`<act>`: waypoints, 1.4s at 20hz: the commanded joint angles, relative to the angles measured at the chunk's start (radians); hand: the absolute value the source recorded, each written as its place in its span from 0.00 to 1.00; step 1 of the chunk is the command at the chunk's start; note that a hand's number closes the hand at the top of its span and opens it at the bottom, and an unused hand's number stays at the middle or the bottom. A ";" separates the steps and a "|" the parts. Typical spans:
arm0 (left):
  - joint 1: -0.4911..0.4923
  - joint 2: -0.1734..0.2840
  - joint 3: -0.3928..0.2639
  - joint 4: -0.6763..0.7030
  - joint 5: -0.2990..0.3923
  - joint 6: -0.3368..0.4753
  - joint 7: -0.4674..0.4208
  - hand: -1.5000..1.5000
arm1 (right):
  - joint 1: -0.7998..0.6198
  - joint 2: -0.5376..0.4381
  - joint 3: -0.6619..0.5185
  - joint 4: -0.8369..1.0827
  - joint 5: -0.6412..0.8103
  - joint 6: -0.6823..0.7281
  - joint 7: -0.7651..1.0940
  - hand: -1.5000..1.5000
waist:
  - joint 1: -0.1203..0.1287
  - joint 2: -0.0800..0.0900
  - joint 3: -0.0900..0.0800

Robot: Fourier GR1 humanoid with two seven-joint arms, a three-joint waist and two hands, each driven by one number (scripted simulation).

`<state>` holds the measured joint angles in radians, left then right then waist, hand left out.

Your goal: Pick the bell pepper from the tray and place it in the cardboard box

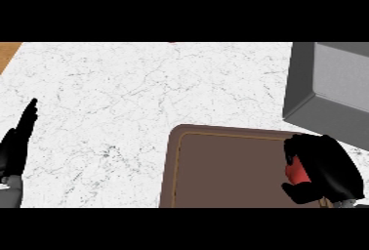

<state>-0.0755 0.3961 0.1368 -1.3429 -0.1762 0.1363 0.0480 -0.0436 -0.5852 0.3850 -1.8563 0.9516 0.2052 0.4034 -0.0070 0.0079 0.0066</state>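
right hand [328, 168]: sitting at the lower right of the frame, over the right end of the tray, with its fingers and thumb curling round something red. only a sliver of red is showing between them.
bell pepper [296, 172]: that red sliver, i'm taking it, is the pepper, wrapped inside the right hand at the lower right. whether it is resting on the tray or already off it, i cannot tell from here.
tray [223, 171]: a brown tray with rounded corners and a thin lighter line inside its rim, filling the lower middle and lower right. nothing else is showing on it.
left hand [16, 146]: resting at the left edge of the frame, fingers straight and pointing up, holding nothing.
counter [144, 88]: white marbled top spreading across the middle and upper left.
cardboard box [328, 88]: looking grey here, standing at the upper right, just beyond the tray's far right corner, its open inside facing up.
step in hand: the grasp looks made, so this is the pick, or the very start of the carry.
next move: i'd say it calls for lifting the pepper clear of the tray rim, carrying it up the frame over the box's near wall, then opening the fingers above the inside.
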 commanded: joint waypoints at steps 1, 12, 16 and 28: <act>-0.001 0.012 0.014 -0.004 0.002 0.004 -0.003 0.50 | -0.014 -0.111 -0.109 0.037 -0.103 -0.029 -0.187 1.00 | 0.003 0.013 0.015; 0.004 0.000 0.011 -0.007 0.008 0.002 -0.002 0.50 | -0.125 -0.267 -0.456 0.197 -0.432 -0.134 -0.697 1.00 | -0.009 0.005 0.017; 0.006 -0.004 0.009 0.000 0.014 -0.007 -0.013 0.50 | -0.145 -0.324 -0.554 0.313 -0.571 -0.089 -0.929 1.00 | -0.001 0.010 0.011; -0.052 -0.011 -0.034 -0.015 0.000 -0.036 0.001 0.50 | -0.325 -0.520 -0.671 0.908 -0.822 0.304 -1.369 1.00 | 0.087 0.020 -0.001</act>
<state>-0.1119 0.3877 0.1130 -1.3519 -0.1772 0.1136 0.0457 -0.3019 -1.0577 -0.2791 -1.1279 0.1643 0.3730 -0.8128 0.0544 0.0269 0.0084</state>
